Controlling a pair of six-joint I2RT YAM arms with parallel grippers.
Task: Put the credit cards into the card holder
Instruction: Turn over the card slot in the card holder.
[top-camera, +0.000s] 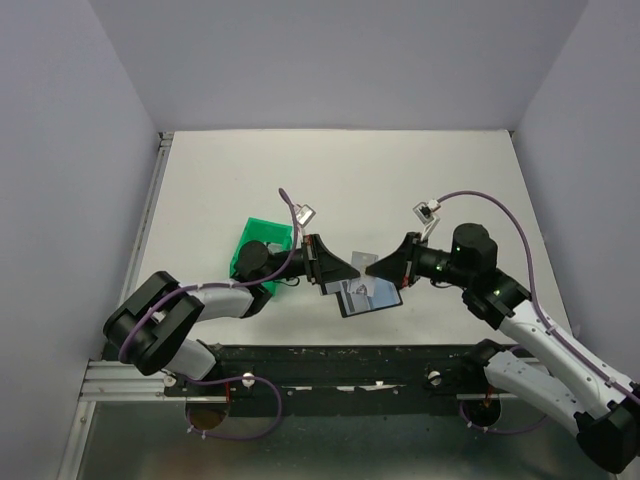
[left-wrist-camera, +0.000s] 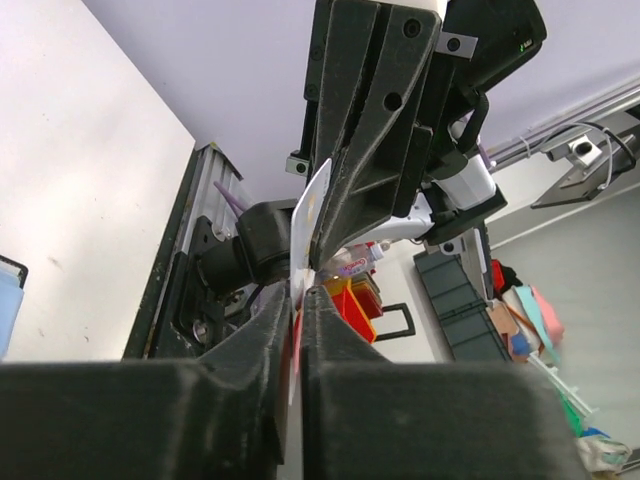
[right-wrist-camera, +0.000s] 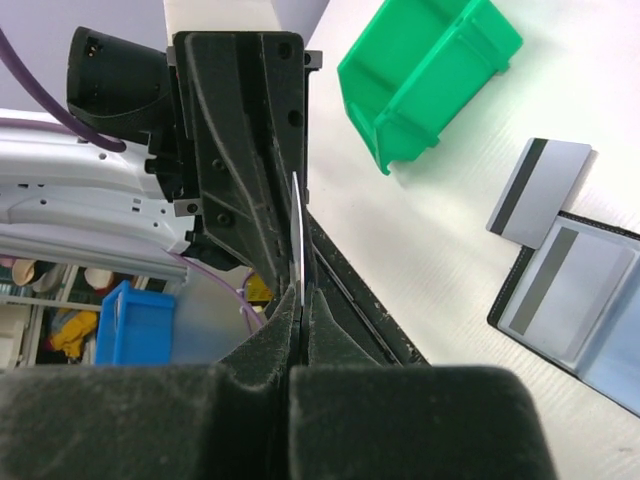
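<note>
White card (right-wrist-camera: 296, 225), held edge-on in mid-air above the table (top-camera: 350, 180), over the far edge of the wallet (right-wrist-camera: 600, 350). Right pincer (right-wrist-camera: 297, 290): fingers pressed together on one end of the card. Left pincer (left-wrist-camera: 300, 295): fingers drawn in to a thin gap, the card's other end between them. The two pincers meet tip to tip.

Wallet lies open and flat. A pale card with a grey stripe (right-wrist-camera: 565, 290) lies on its inside. A grey card (right-wrist-camera: 540, 190) is on the table, its corner touching the wallet's edge.

Green bin (top-camera: 262, 250) is to the left, near the left arm.
</note>
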